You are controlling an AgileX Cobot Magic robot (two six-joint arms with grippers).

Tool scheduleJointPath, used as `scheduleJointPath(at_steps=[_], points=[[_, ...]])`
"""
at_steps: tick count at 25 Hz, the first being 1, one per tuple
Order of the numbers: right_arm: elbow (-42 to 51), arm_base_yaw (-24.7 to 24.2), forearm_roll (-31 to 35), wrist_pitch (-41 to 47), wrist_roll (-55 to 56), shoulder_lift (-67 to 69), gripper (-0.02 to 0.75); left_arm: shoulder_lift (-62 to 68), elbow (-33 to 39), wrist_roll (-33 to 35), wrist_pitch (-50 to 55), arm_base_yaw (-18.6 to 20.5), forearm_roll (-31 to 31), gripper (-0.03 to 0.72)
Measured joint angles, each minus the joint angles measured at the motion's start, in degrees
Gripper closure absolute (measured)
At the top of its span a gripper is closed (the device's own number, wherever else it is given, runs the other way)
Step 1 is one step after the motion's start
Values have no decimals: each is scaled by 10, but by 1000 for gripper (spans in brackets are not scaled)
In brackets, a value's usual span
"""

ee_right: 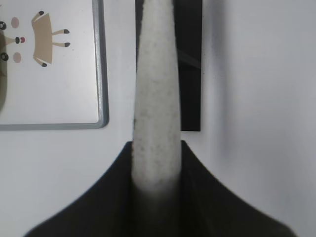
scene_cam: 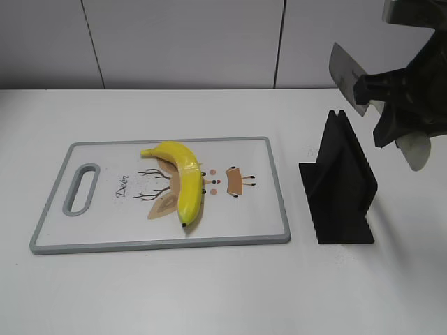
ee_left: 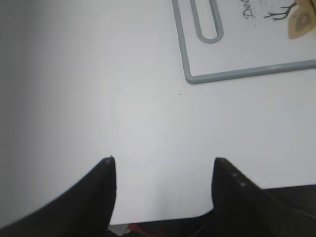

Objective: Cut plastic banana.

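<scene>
On a white tabletop [scene_cam: 209, 293] before a pale panelled wall, a yellow banana [scene_cam: 185, 183] lies on a cutting board [scene_cam: 258, 188].
Right claw [ee_right: 155, 163] grips a knife [scene_cam: 347, 78] above a black stand [scene_cam: 339, 185]; left claw [ee_left: 163, 170] gapes empty.

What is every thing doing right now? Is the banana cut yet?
banana: whole, not cut, lying on the board.
cutting board: flat on the table.
knife: lifted in the air, above the stand.
knife stand: upright, empty.
right gripper: shut on the knife.
left gripper: open, holding nothing, over bare table.
</scene>
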Motion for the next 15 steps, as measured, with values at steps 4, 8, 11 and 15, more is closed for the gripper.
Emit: scheduleJointPath(at_steps=[4, 8, 11, 15], points=[[0, 0, 0, 1, -1, 1, 570, -99, 22, 0, 19, 0, -3, 119], [2, 0, 2, 8, -3, 10, 571, -176, 24, -2, 24, 0, -5, 119], [11, 0, 5, 8, -5, 14, 571, -215, 24, -4, 32, 0, -9, 119], [35, 0, 13, 7, -6, 15, 571, -232, 24, -4, 29, 0, -9, 119]])
